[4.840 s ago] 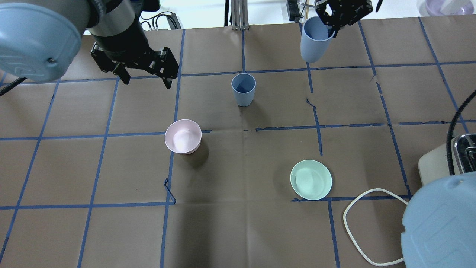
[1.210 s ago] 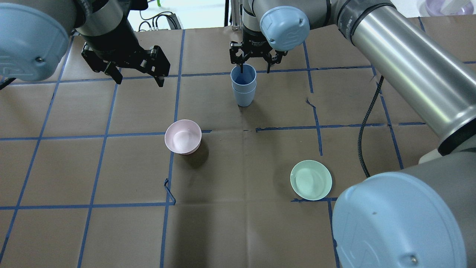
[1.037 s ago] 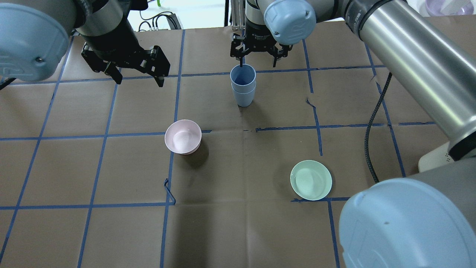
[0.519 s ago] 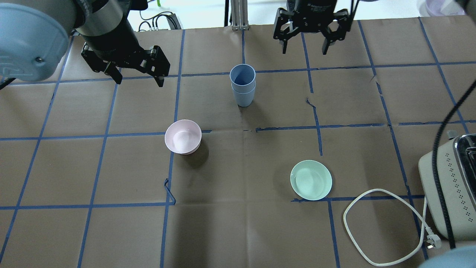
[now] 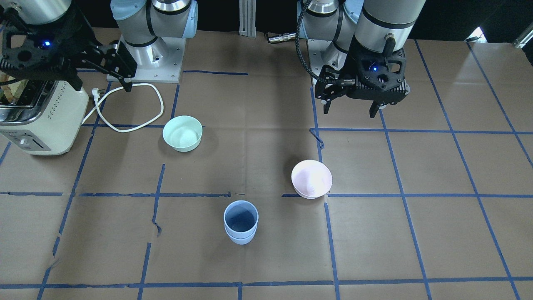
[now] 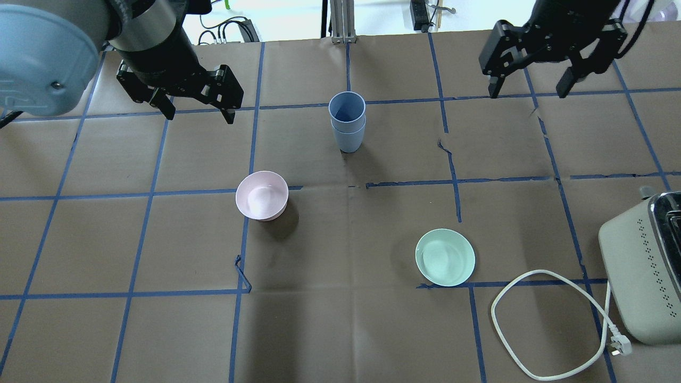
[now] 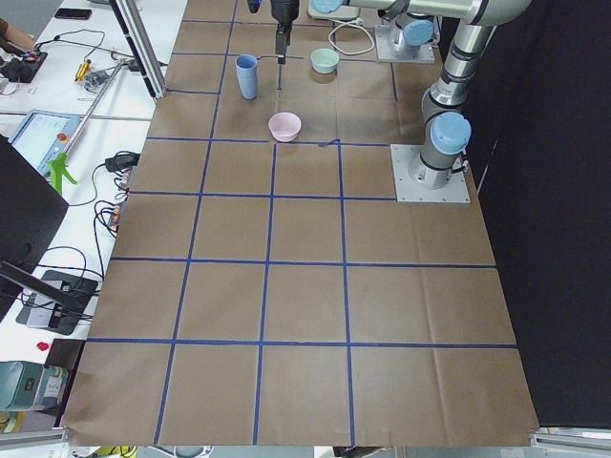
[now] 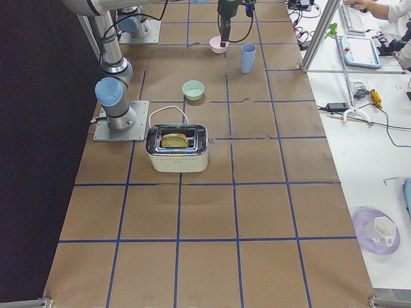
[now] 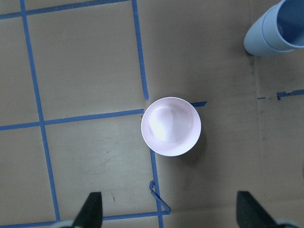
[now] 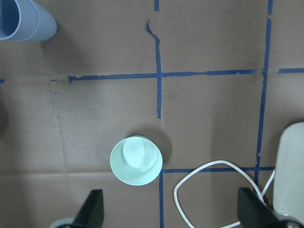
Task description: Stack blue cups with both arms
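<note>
The two blue cups (image 6: pixel 347 122) stand nested, one inside the other, upright at the table's far middle; the stack also shows in the front view (image 5: pixel 241 223), the left wrist view (image 9: pixel 278 28) and the right wrist view (image 10: pixel 26 21). My left gripper (image 6: pixel 199 114) is open and empty, raised to the left of the stack, above the pink bowl. My right gripper (image 6: pixel 526 93) is open and empty, raised well to the right of the stack. Neither gripper touches the cups.
A pale pink bowl (image 6: pixel 262 195) sits nearer than the stack, to its left. A mint-green bowl (image 6: pixel 445 257) sits at the near right. A cream toaster (image 6: pixel 644 271) with a looped white cord (image 6: pixel 532 324) stands at the right edge.
My right gripper brought the second cup over, set it inside the standing cup, opened, then drew back up and far to the right. The left gripper has barely moved.
</note>
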You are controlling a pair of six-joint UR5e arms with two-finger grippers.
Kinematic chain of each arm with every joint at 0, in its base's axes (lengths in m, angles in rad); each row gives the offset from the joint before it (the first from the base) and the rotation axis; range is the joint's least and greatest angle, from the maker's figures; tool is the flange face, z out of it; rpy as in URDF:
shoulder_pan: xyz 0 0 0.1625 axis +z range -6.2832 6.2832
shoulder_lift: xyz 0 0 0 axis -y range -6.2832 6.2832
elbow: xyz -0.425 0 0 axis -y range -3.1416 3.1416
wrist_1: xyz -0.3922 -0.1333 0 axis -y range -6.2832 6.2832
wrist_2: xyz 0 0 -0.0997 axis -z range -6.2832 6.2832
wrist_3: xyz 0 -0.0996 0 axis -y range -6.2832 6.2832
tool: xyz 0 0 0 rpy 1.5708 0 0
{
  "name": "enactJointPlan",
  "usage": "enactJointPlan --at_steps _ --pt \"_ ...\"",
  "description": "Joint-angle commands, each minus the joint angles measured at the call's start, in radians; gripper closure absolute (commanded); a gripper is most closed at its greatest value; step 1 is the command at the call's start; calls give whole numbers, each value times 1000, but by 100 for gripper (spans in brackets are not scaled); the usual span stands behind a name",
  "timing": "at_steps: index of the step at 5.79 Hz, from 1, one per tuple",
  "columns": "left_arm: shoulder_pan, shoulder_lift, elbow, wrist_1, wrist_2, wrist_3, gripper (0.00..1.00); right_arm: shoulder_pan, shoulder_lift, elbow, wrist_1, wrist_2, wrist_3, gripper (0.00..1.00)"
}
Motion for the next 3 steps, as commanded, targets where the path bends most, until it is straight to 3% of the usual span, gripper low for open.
enactJointPlan --at_steps 1,3 --pt "0 0 0 0 0 0 1 37 -47 46 1 2 62 0" --pt "0 0 0 0 0 0 1 75 -16 42 -27 -24 49 0"
